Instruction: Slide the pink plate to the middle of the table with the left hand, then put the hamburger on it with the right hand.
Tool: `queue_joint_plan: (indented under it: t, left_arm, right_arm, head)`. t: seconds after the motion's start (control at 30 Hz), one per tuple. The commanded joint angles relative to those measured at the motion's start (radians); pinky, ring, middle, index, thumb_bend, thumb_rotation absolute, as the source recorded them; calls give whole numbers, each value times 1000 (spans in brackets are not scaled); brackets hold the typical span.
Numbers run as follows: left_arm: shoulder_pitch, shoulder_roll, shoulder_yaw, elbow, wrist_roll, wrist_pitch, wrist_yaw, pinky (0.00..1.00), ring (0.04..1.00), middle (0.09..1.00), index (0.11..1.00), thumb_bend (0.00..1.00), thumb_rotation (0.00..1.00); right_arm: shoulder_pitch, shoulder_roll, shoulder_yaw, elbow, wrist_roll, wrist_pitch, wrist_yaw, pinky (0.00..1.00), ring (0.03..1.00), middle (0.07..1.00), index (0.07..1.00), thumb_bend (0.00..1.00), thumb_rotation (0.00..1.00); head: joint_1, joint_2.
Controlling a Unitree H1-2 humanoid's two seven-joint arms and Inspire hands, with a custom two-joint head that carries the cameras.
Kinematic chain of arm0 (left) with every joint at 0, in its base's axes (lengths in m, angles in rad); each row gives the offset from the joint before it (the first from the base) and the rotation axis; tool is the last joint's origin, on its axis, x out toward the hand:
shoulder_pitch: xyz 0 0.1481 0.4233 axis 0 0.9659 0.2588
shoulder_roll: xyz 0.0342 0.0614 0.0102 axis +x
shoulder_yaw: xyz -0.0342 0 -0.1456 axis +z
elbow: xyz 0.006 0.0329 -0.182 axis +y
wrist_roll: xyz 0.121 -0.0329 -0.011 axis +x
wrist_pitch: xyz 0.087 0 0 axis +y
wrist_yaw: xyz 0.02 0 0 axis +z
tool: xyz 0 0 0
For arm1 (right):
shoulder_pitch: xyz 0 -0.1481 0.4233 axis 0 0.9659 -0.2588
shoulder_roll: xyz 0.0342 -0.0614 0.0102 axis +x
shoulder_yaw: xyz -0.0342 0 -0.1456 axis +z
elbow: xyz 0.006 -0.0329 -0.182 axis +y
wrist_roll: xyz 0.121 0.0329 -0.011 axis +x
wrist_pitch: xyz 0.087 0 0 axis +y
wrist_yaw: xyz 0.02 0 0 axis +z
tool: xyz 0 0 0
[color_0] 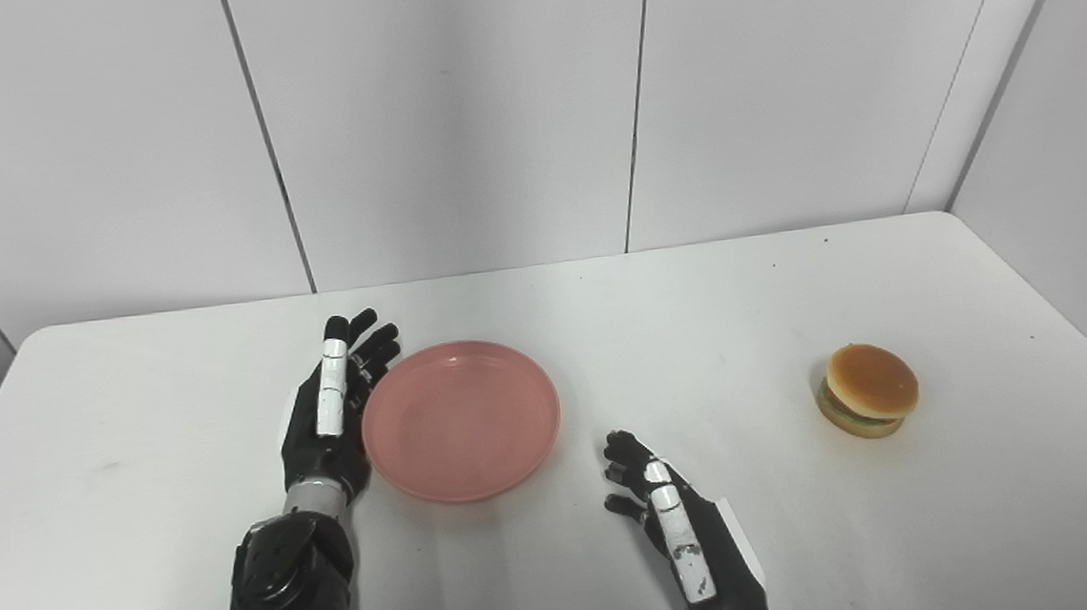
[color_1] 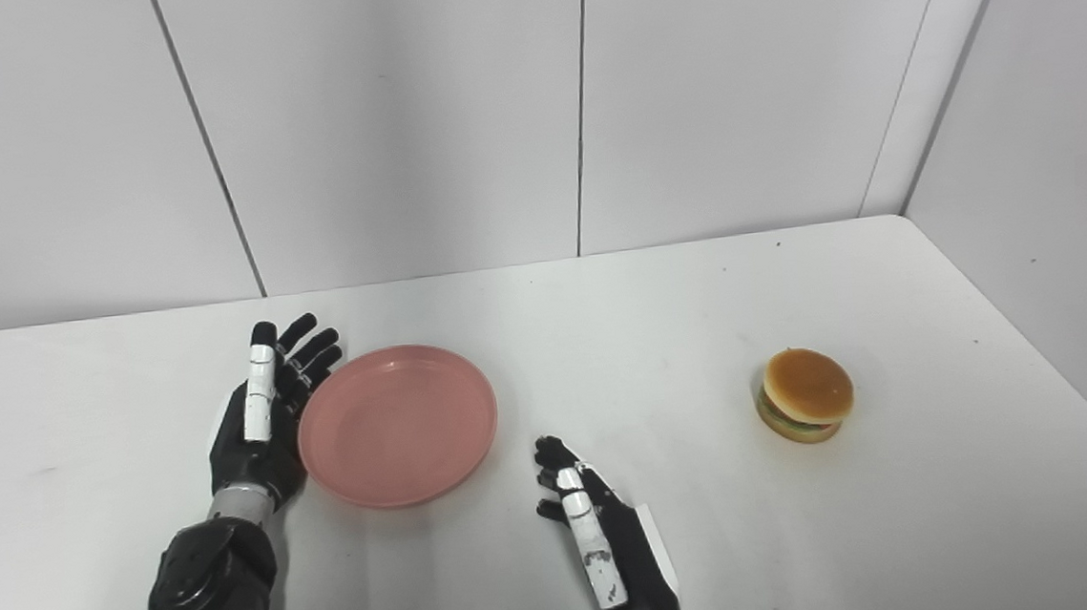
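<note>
Pink plate (color_0: pixel 461 419) lies flat on the white surface (color_0: pixel 133 449), left of centre, nothing on it. Round, shallow, rim raised a little.

Left hand (color_0: pixel 331 415) stands on edge just beside the plate's left rim, palm side facing the plate, fingers (color_0: pixel 363 348) stretched out and spread, pointing toward the far wall. It holds nothing. The fingers look to be touching the rim or nearly so; actual contact cannot be told. Its black forearm comes in from the bottom left.

Right hand (color_0: pixel 658 503) is low over the surface near the bottom edge, just right of the plate's near side and apart from it. Fingers spread, slightly bent, holding nothing. Whether it rests on the surface cannot be told.

Hamburger (color_0: pixel 868 389) sits on the surface well to the right, well apart from both the plate and the right hand. Upright, tan bun on top, green and dark layers at the side.

Grey panelled wall (color_0: pixel 453 110) behind the surface's far edge.
</note>
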Motion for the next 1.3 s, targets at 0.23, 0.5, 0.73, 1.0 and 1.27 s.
queue_joint_plan:
  t: [0.23, 0.5, 0.73, 1.0, 1.27]
  left_arm:
    - [-18, -5, -7, 48, 2, 1, -21, 985, 862, 814, 804, 927, 805]
    - [-20, -1, -3, 57, 3, 2, -21, 959, 846, 788, 787, 929, 804]
    - [-30, -6, -3, 88, 3, -15, -27, 967, 857, 802, 795, 916, 808]
    - [-37, -4, -4, 96, 7, -23, -26, 958, 854, 795, 797, 920, 811]
    - [-37, -10, 7, 95, -7, -6, -25, 981, 857, 789, 788, 906, 798]
  right_arm:
    - [83, 52, -6, -10, -31, -85, -26, 799, 859, 871, 836, 758, 1000]
    - [67, -3, -11, -69, -280, -278, -99, 776, 846, 884, 869, 751, 1000]
    - [-3, -64, -122, -95, -388, -338, -107, 765, 841, 868, 842, 776, 1000]
    - [-141, -187, -243, -90, -631, -344, -104, 726, 831, 836, 809, 697, 1000]
    - [-259, -294, -315, -62, -731, -214, -18, 683, 800, 825, 802, 766, 1000]
  head:
    - [-1, -5]
    - [-18, -15]
    - [-15, -18]
    - [-15, -20]
    - [-12, -16]
